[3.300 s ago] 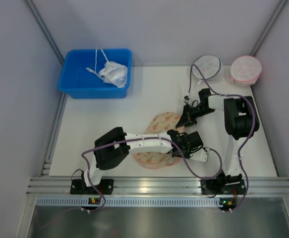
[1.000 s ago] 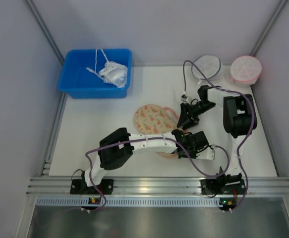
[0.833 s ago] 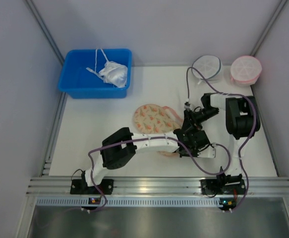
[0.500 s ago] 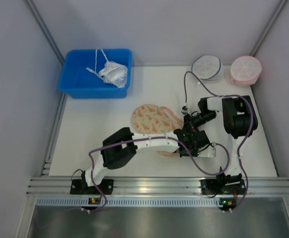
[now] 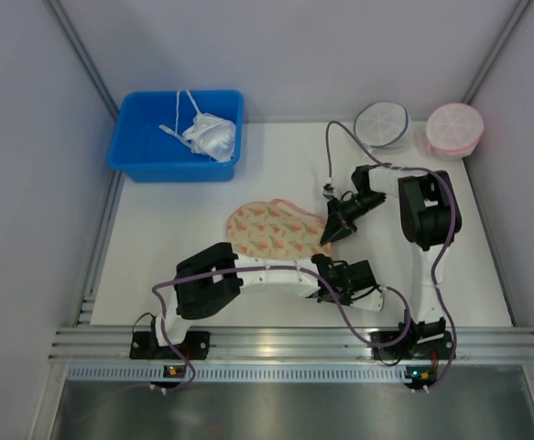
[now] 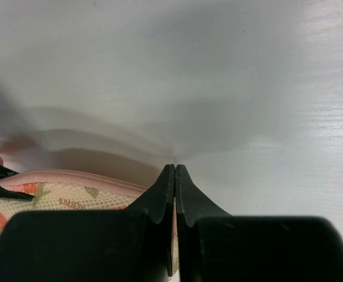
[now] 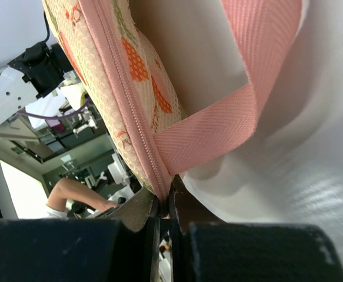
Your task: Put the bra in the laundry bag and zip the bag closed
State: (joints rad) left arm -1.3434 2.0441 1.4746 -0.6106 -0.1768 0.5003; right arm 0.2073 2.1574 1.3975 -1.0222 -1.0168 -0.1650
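The laundry bag (image 5: 271, 229), peach-pink with orange floral print, lies near the table's middle and looks closed. My right gripper (image 5: 329, 234) is at its right end, shut on the pink zipper rim (image 7: 130, 117) where a pink webbing loop (image 7: 218, 126) joins it. My left gripper (image 5: 322, 291) sits just in front of the bag, jaws pressed together, nothing visible at the tips (image 6: 175, 167). The bag's edge (image 6: 59, 188) shows low on the left of the left wrist view. The cream bra is out of view.
A blue bin (image 5: 177, 135) at the back left holds a bright white string-strap bra (image 5: 208, 136). A round white mesh pouch (image 5: 382, 122) and a round pink mesh pouch (image 5: 454, 128) stand at the back right. Grey walls enclose the table.
The bag has swung from a near-far lie to lie across the table, shifted left and back. My right gripper is in nearly the same place. My left gripper has dropped back toward the near edge.
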